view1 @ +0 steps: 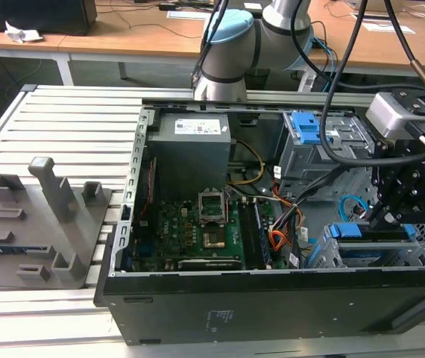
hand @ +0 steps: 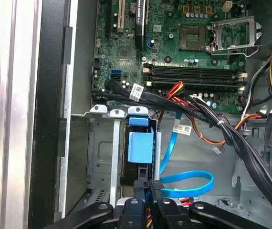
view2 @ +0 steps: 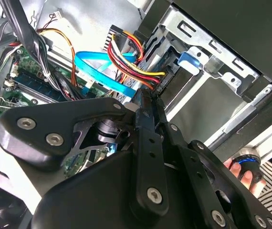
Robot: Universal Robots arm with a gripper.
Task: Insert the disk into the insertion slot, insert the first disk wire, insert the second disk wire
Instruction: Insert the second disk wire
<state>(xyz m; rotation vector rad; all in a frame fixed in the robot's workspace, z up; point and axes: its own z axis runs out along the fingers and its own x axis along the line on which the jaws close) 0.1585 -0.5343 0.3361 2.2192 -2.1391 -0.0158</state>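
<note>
The claw (hand: 145, 183) looks pinched shut on the first wire's plug (hand: 156, 184), low in the frame by the disk (hand: 140, 147); a tilt could jam it

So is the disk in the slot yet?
In: the disk sits inside the insertion slot, blue carrier level with the bay.

bright, even light (slightly soft)
</note>
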